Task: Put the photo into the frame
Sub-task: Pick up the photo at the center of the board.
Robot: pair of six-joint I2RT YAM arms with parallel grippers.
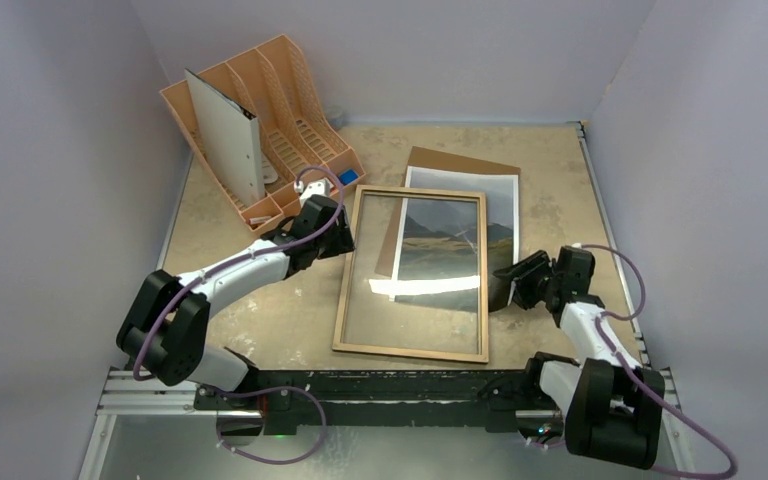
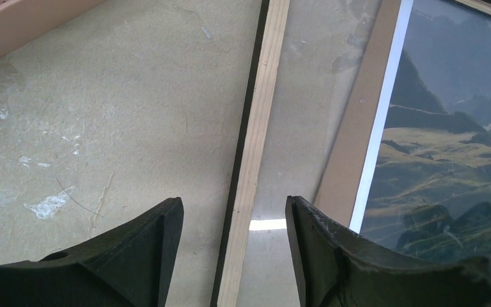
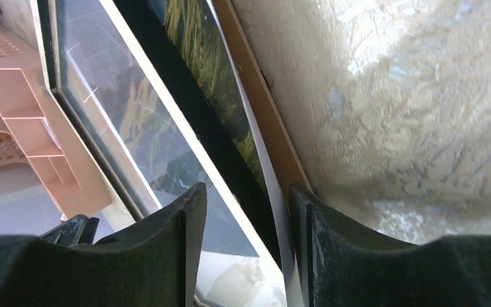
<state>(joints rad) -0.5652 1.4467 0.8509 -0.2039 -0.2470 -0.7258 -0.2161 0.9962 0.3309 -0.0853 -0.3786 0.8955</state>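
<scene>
The left gripper (image 2: 233,201) stood open, a finger on either side of the frame's (image 2: 256,128) left wooden rim without pinching it, with bare table (image 2: 102,128) on one side and glass on the other. The right gripper (image 3: 246,188) was open too, straddling the frame's black right edge and the photo's (image 3: 208,70) white border. The frame lay wood face up over the photo, which stuck out at the far right on a brown board (image 1: 460,160), and a peach file rack (image 1: 290,90) stood just beyond the left arm.
</scene>
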